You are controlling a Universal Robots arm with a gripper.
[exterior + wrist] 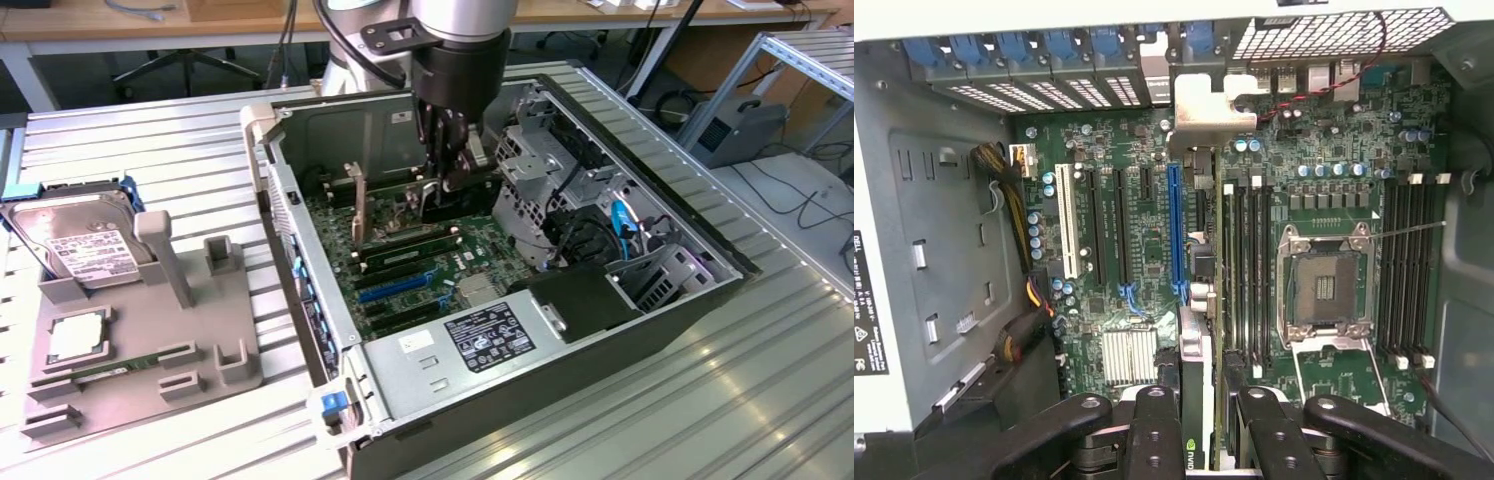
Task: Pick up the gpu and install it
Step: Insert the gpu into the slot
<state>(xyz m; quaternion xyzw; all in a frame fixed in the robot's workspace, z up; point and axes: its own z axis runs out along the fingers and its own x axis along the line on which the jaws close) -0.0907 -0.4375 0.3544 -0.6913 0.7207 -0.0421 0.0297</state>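
My gripper (pixel 447 188) reaches down into the open computer case (pixel 300 300), over the motherboard (pixel 427 270). It is shut on the gpu (pixel 449 208), a dark card held on edge. In the wrist view the gpu (pixel 1196 350) runs edge-on away from my gripper (pixel 1202 415), between the two black fingers (pixel 1154 430). Its silver end bracket (pixel 1199 110) is at the case's rear slot wall. The card stands right beside the long blue slot (pixel 1174 230). I cannot tell whether it is seated in a slot.
A grey fixture (pixel 147 340) on the exterior view's left holds a silver hard drive (pixel 80 245), a square chip (pixel 78 335) and a green memory stick (pixel 127 365). Inside the case are the drive cage (pixel 547 170), the power supply (pixel 487 340) and the bare processor socket (pixel 1324 280).
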